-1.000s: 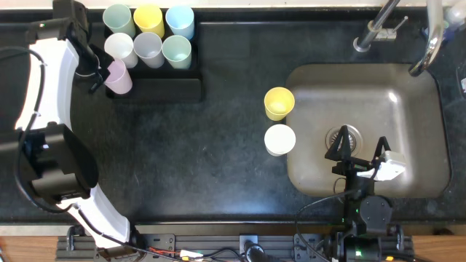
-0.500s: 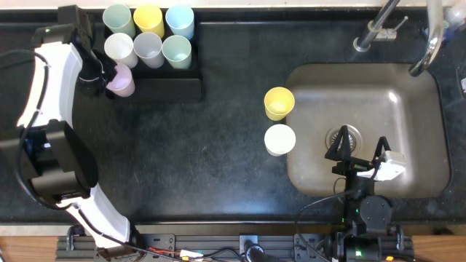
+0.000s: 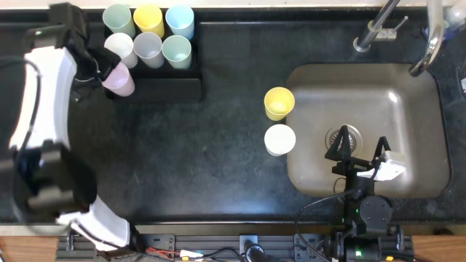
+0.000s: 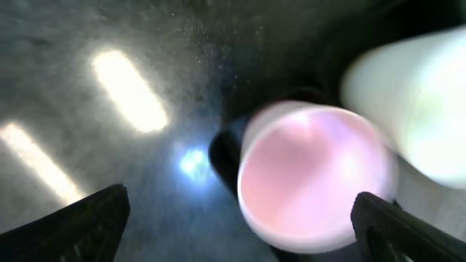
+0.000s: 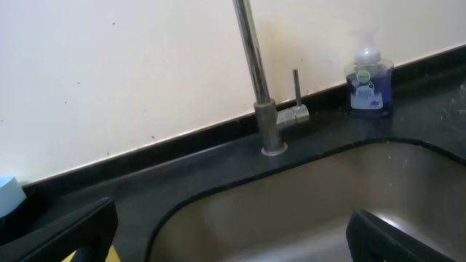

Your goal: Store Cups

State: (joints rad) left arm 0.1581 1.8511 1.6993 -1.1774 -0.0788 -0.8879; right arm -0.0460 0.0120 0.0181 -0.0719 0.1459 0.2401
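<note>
Nearest the bases, the right end effector (image 3: 360, 145) hangs over the sink (image 3: 408, 87) by the drain, its fingers spread and holding nothing. Just beside the sink's left rim, on the dark desk (image 3: 218, 167), stands a white cup (image 3: 279, 140), and a yellow cup (image 3: 279, 103) stands just beyond it; the two are close, though whether they touch cannot be told. Farther off, at the desk's back left, a black tray (image 3: 175, 89) holds six stored cups (image 3: 148, 46) in two rows of three. The pink cup (image 4: 313, 175) is at the left end of the tray's front edge, leaning a little, its mouth toward the wrist camera. Whether it is seated in a slot is hard to make out. The left end effector (image 4: 240, 200) is at this cup with its fingers wide apart, one on each side, not clamped on it. A pale cup (image 4: 415, 102) just beside the pink one is blurred and cut off at the frame edge. Against the back wall stand the faucet (image 5: 255, 80) and a soap bottle (image 5: 370, 81) with purple liquid. The bottle carries a label, but its print is too small to read.
</note>
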